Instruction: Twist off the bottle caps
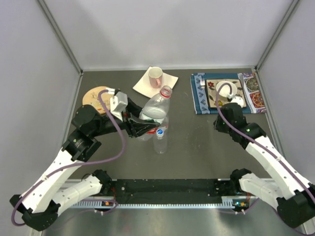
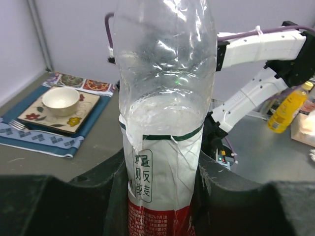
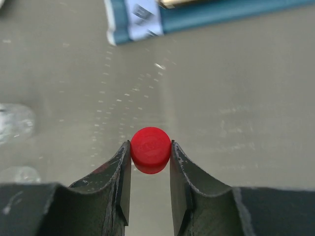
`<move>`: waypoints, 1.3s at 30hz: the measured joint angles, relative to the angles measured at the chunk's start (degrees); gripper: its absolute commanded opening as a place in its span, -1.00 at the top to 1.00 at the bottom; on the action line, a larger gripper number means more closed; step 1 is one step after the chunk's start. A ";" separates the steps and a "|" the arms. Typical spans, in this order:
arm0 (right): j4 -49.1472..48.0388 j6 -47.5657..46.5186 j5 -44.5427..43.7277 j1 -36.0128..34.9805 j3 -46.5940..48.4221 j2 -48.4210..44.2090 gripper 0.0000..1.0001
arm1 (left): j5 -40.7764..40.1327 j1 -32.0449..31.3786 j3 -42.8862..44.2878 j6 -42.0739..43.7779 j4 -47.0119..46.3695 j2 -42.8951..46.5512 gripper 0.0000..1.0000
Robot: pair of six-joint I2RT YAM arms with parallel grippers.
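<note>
Overhead down; wrists close-up; all share placemat

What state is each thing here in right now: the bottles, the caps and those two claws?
left gripper: shut on the labelled bottle.
labelled bottle: cap off, neck open.
right gripper: shut on the red cap.
red cap: off its bottle, pinched between the fingers.
blue-capped bottle: cap still on.
white bowl: looks empty.

Dark grey tabletop between pale grey walls with metal corner posts, soft even light.
</note>
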State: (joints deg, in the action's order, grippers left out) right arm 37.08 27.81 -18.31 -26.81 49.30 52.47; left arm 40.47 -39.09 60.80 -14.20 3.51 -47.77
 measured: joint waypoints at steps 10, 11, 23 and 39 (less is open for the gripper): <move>-4.90 6.05 3.30 9.99 -2.91 13.18 1.00 | -7.17 0.00 -4.39 1.53 -0.04 6.05 0.29; -5.73 6.34 3.48 10.32 -2.93 15.21 1.00 | -7.50 0.00 -4.96 1.53 -0.04 6.32 0.28; -10.69 7.26 1.51 15.82 -2.64 25.68 1.00 | -9.92 0.00 -7.56 1.49 -0.09 8.04 0.28; -12.83 6.10 2.38 17.31 -4.31 31.06 0.74 | -9.92 0.00 -9.29 0.61 -0.55 7.87 0.26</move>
State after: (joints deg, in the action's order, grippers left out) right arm 24.25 33.91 -15.92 -9.50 44.99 83.53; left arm 30.55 -39.09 51.51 -13.58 2.96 -39.90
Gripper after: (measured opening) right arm 0.295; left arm 0.433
